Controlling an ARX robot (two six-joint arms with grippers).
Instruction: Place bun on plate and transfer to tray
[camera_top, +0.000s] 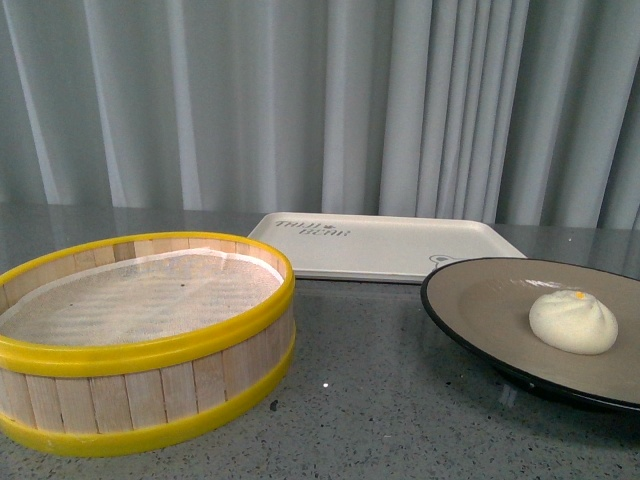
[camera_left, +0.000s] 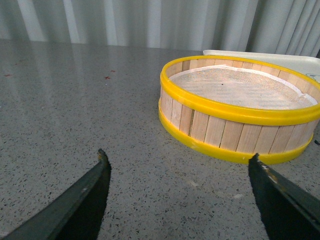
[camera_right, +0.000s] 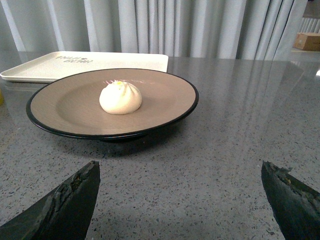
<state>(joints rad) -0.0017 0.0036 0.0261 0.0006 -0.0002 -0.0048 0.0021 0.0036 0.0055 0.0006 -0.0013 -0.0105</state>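
Bun (camera_top: 573, 321) first: it sits pleats-up near the middle of the plate (camera_top: 480, 300), its orange dot on top. Judging from that, you can count the first half of the task as done, and the step in hand is getting the loaded plate onto the tray (camera_top: 400, 250).

The tray lies flat on the table (camera_top: 380, 420) just behind the plate. From the front view the plate's far rim overlaps the tray's near edge, but you cannot tell whether they touch. The steamer basket (camera_top: 150, 355) stands well to the left of the plate, with only its paper liner showing inside.

Your right gripper (camera_right: 180, 163) has its jaws spread wide with nothing between them. It faces the plate's near rim and is a little short of it. Your left gripper (camera_left: 178, 155) is likewise spread and empty, low over the table and looking at the basket's slatted wall.

The right arm looks the better placed for the next move. The plate stands on a foot, so its black rim is clear of the table, which should leave room for a finger underneath. Take the rim squarely, keep the plate level so the bun does not roll, and lift enough to clear the tray's raised edge.
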